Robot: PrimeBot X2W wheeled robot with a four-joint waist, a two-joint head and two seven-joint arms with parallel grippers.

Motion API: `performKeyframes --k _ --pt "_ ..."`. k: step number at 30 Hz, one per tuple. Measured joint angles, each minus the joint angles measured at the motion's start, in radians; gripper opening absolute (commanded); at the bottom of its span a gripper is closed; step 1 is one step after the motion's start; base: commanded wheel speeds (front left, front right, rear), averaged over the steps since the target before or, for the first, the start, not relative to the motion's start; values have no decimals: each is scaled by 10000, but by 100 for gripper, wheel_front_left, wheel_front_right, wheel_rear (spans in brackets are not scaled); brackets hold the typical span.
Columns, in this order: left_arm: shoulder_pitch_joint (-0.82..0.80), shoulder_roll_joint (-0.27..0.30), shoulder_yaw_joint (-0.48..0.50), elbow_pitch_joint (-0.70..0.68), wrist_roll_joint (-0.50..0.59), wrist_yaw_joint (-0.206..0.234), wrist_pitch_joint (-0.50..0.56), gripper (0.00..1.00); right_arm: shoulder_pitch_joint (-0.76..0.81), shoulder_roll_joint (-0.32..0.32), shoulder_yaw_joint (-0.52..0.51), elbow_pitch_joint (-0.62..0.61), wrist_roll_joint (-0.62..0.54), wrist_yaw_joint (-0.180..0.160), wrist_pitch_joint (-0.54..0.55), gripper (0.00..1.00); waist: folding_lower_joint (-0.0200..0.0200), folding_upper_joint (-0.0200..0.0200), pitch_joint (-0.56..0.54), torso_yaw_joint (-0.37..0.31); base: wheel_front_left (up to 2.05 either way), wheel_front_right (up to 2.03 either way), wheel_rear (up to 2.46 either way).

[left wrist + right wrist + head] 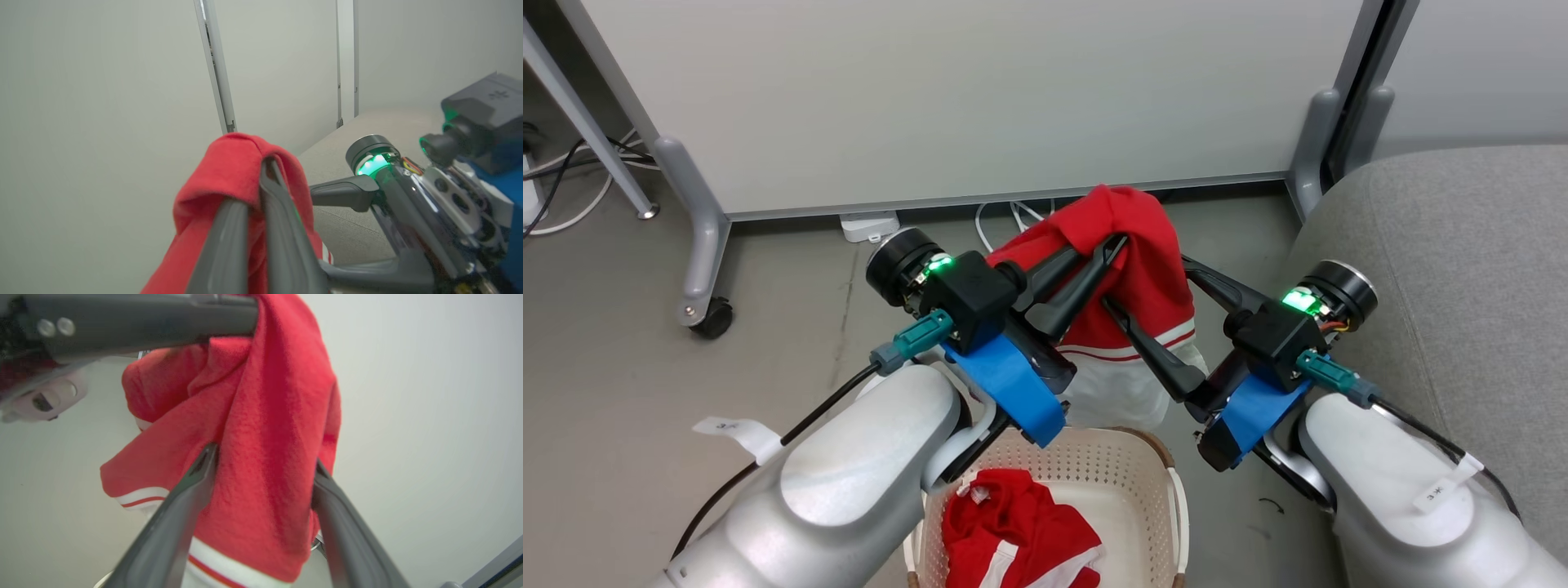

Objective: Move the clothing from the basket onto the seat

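The left gripper (1115, 245) pinches a red white-striped garment (1143, 245) above the perforated cream plastic basket (1168, 465); the right gripper (1147, 282) straddles it, fingers spread. A crumpled red garment (1013, 523) lies inside; the rounded grey fabric sofa (1445, 245) edges its right

L arm (849, 482) rises from lower left, wrist lit green, blue tape at gripper base. L gripper (1117, 245): fingers pressed together, pinching red garment (1147, 229) up high. R arm (1396, 490) rises from lower right, wrist also green. R gripper (1145, 282) angles in toward L one, fingers spread wide, straddling the hanging garment.
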Motion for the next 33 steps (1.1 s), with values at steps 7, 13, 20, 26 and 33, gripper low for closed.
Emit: performKeyframes --k 7,13,20,26,33 --pt "-12 23 -148 -88 -4 -2 -2 0 -27 460 -159 257 186 -2 0 0 0 -1 10 54 0 0 0" --pt "-10 48 -201 -56 -29 -2 -2 0 128 560 -286 272 180 -2 0 0 0 0 -37 57 0 0 0" --pt "14 81 -228 -8 -31 2 -2 0 321 581 -441 209 171 0 0 0 0 0 -109 30 0 0 0" --pt "40 90 -259 15 -27 10 -2 0 382 589 -516 186 169 -2 2 0 -1 0 -99 22 0 0 0" --pt "51 77 -293 105 -98 15 4 100 419 639 -667 132 161 0 2 0 -1 0 -53 29 0 0 0"
